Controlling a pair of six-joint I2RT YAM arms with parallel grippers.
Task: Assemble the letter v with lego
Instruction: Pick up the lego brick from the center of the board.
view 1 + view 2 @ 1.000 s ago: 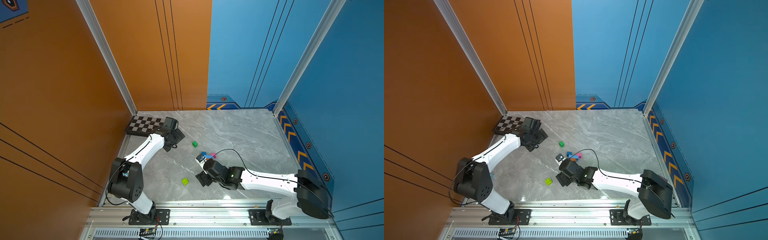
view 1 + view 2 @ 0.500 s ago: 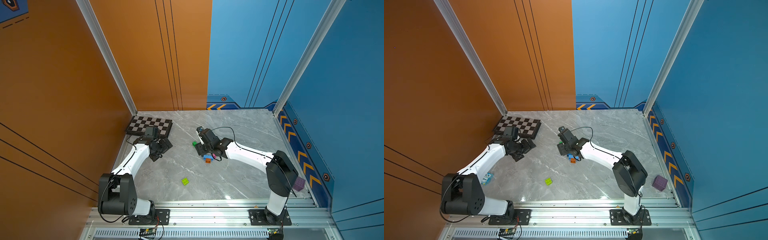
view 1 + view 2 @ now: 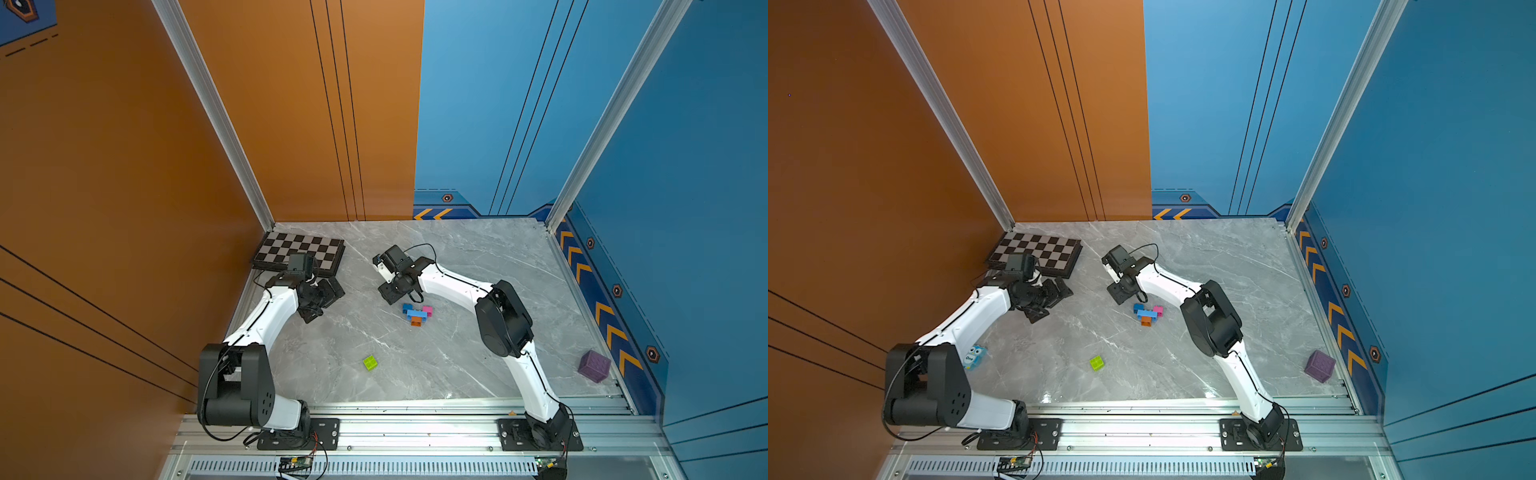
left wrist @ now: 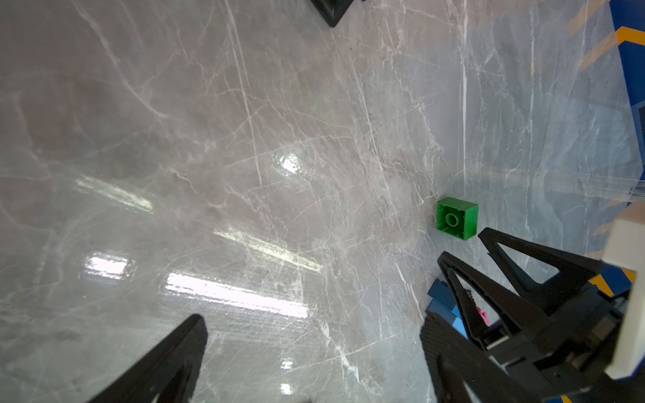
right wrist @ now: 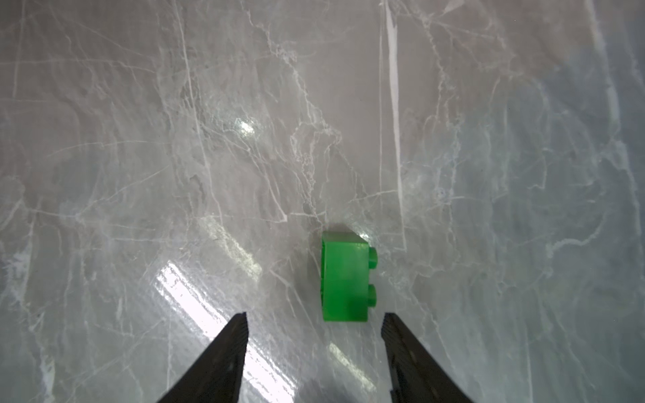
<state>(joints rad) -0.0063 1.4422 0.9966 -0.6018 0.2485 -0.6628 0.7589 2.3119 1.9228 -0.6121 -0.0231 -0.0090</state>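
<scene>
My right tool (image 5: 314, 314) hangs spread above the worktop (image 5: 139, 139). The green lego (image 5: 345, 275) lies on its side just beyond its tips, ungripped. I should advance until both tips straddle it, centre it, then pinch gently. My left tool (image 4: 314, 321) is spread and empty.

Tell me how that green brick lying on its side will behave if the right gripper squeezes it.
The green brick looks like hard plastic, so it probably won't deform. Its underside, hollow in the left wrist view, suggests it's light. On the glossy table it may slide if nudged unevenly.
</scene>
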